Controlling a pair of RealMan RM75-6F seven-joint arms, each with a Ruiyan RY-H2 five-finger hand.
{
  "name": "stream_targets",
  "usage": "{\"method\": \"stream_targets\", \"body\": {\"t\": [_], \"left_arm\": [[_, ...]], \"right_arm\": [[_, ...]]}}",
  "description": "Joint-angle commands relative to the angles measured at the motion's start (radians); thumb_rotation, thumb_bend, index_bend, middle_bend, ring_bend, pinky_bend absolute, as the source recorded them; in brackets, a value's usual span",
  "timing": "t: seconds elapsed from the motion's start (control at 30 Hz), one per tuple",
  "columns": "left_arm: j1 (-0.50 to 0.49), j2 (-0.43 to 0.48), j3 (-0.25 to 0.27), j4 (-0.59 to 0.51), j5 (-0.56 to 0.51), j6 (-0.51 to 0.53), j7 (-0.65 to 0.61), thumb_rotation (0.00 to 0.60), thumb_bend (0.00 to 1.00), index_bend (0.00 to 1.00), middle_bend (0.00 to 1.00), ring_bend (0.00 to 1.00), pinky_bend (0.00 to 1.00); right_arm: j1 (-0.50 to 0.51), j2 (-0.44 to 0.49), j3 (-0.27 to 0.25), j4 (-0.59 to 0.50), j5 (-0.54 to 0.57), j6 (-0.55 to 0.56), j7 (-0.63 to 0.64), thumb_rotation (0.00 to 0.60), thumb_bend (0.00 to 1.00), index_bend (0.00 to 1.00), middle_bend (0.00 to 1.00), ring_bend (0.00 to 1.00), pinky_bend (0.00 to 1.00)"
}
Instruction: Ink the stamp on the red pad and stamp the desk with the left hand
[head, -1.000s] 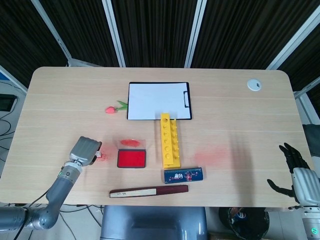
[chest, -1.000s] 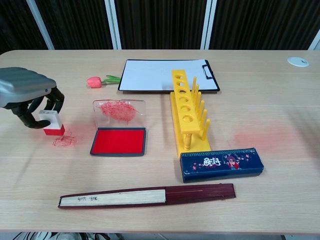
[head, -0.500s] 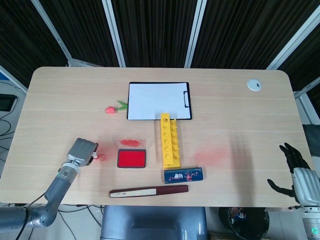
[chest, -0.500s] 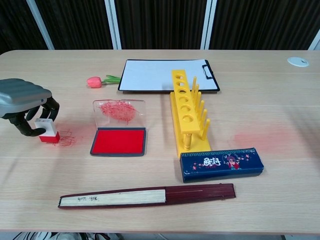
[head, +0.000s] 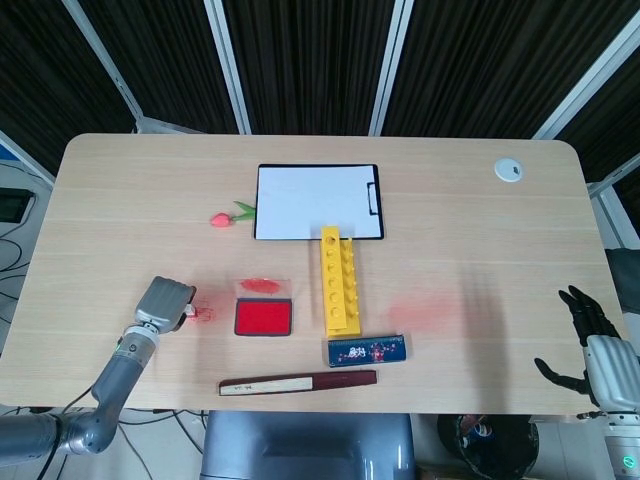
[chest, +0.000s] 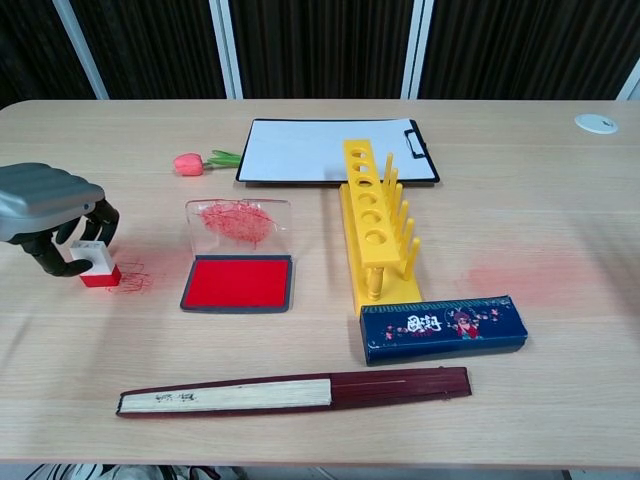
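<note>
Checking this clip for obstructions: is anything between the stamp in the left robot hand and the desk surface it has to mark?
Nothing visible. The left robot hand holds the stamp with its red base down on bare desk, beside red ink smears, left of the red pad.

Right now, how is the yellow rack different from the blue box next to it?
The yellow rack stands tall with round holes and pegs; the blue box lies flat and low. The yellow rack is plain and points away toward the clipboard; the blue box has pictures and lies crosswise. Both are long and rest on the desk.
</note>
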Motion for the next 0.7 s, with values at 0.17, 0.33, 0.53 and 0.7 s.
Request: {"method": "stream_targets", "body": {"t": [0.17,0.33,0.53,0.7], "left_arm": [[0.007,-0.005,-0.003,0.01,0.002,0.002,0.007,0.6,0.45,0.56,0.52,0.47,0.59],[0.011,-0.008,-0.004,0.013,0.001,0.001,0.016,0.6,0.43,0.53,0.5,0.45,0.58],[0.015,-0.008,-0.007,0.012,0.003,0.001,0.022,0.6,0.43,0.49,0.47,0.43,0.57],[0.015,-0.006,-0.013,0.007,-0.001,0.001,0.03,0.6,0.42,0.47,0.46,0.42,0.56]], "right_arm": [[0.0,0.0,-0.001,-0.001,0.0,-0.001,-0.001,0.6,0.27,0.07,0.0,0.0,0.19],[0.0,0.0,-0.001,-0.001,-0.001,0.0,-0.002,0.6,0.27,0.07,0.0,0.0,0.19],[0.0,0.0,-0.001,-0.003,-0.001,-0.001,-0.004,0.6,0.27,0.07,0.0,0.0,0.19],[-0.001,0.0,-0.002,-0.003,-0.002,0.0,-0.004,0.6,0.27,0.07,0.0,0.0,0.19]]}}
